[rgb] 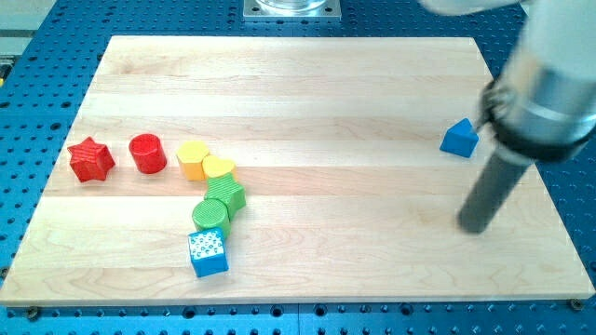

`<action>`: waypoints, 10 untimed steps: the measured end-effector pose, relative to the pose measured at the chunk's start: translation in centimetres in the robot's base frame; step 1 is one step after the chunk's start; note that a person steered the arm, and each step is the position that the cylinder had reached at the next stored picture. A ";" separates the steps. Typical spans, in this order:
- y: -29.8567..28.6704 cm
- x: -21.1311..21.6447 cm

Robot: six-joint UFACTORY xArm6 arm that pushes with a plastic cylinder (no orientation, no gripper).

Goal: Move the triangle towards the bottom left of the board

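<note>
The blue triangle (459, 138) lies near the board's right edge, in the upper half of the view. My tip (475, 227) rests on the board below the triangle and slightly to its right, well apart from it. The rod rises up and to the right into the arm's grey body at the view's right edge.
A group of blocks sits at the view's left: a red star (91, 159), a red cylinder (147, 154), a yellow hexagon (193, 160), a yellow heart (219, 168), two green blocks (224, 194) (210, 215) and a blue cube with a dotted top (208, 252). The wooden board (307, 93) ends near the blue cube.
</note>
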State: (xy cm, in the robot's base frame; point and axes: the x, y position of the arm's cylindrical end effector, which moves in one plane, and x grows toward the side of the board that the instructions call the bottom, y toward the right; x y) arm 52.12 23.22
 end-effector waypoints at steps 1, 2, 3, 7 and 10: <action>7.1 -7.6; 5.9 -11.9; -1.0 -11.5; -18.2 2.8; -25.5 9.7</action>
State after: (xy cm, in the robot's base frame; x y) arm 61.82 -2.26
